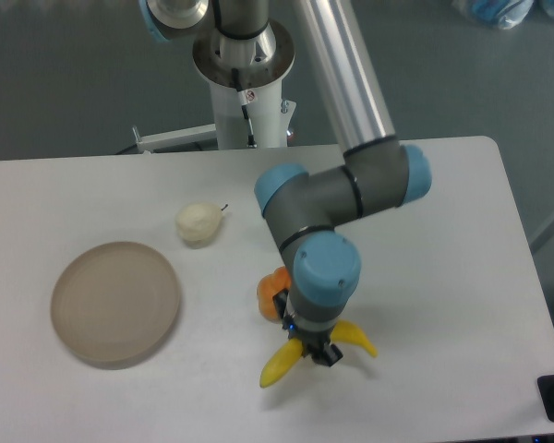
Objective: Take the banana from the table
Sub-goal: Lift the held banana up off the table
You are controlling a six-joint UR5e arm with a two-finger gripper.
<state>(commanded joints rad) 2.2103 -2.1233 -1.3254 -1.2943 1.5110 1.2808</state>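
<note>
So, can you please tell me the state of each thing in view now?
hand: shut on the banana
banana: gripped at its middle, ends free
orange fruit: on the table, partly hidden by the arm
pale fruit: on the table, untouched
plate: empty

White counter [462, 240], rounded corners. Round beige plate [115, 301] lies at its left side. Pale pear-like fruit [198, 223] up and right of the plate. Orange fruit [272, 292] further right of the plate, partly hidden by the arm.
</note>
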